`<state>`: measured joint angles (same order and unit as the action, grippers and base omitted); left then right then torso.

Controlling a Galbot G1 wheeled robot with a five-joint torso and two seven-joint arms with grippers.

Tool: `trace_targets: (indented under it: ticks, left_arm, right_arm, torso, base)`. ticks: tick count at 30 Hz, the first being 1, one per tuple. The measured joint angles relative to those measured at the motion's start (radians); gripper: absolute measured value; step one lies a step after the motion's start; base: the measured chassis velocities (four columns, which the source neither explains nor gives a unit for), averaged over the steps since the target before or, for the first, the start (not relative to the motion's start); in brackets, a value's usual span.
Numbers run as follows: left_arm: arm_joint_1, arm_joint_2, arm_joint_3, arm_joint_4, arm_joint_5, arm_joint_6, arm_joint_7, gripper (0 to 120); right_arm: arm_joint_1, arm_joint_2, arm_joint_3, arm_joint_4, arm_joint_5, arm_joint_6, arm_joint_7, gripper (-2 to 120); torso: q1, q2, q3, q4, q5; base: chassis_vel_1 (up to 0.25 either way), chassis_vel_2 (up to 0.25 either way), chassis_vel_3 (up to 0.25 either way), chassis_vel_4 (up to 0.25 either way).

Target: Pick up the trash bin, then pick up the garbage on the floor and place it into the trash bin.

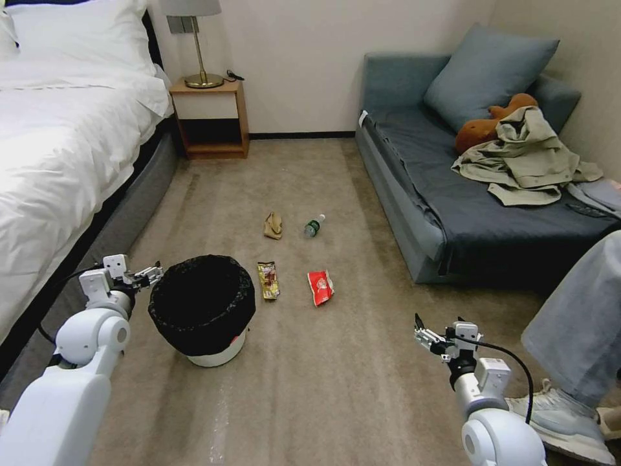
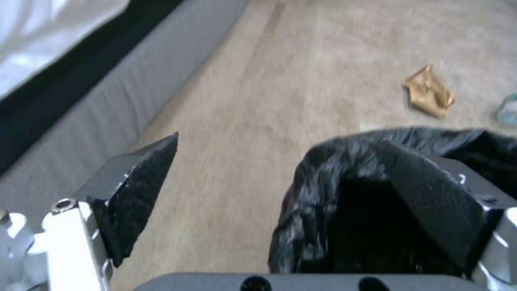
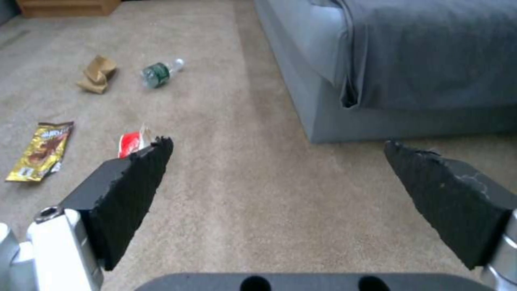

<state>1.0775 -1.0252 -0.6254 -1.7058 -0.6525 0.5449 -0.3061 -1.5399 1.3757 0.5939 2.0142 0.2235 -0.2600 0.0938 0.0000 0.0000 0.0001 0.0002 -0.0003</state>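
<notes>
From my head, the trash bin (image 1: 202,312) stands on the carpet (image 1: 336,388) near the bed (image 1: 58,149), my left gripper (image 1: 150,274) just beside its rim. Beyond it lie the gold wrapper (image 1: 268,279), red packet (image 1: 320,287), paper bag (image 1: 273,224) and bottle (image 1: 314,225). My right gripper (image 1: 420,335) hovers apart from them.

At my left wrist, my fingers (image 2: 137,194) are spread wide, one on each side of the bin's black rim, not yet clamped.

At my right wrist, my fingers (image 3: 129,190) are released, holding nothing, the red packet just past one tip.
</notes>
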Motion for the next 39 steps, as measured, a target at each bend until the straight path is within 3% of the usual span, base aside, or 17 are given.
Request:
trace_targets:
  ticks: [16,39]
  left_arm:
    - [-0.068,-0.012,0.069,0.05,-0.117,0.19,-0.083,100]
    - [-0.187,-0.061,0.144,0.257,-0.103,0.193,-0.084,99]
  right_arm:
    - [0.012,-0.01,-0.003,-0.056,-0.008,0.034,0.0,100]
    - [0.028,-0.003,-0.021,-0.088,-0.015,0.047,-0.002,100]
  torso:
    - [0.0,0.0,0.0,-0.0002,0.0003]
    - [0.0,0.0,0.0,-0.0002,0.0003]
  base:
    - [0.0,0.0,0.0,0.0]
    - [0.0,0.0,0.0,0.0]
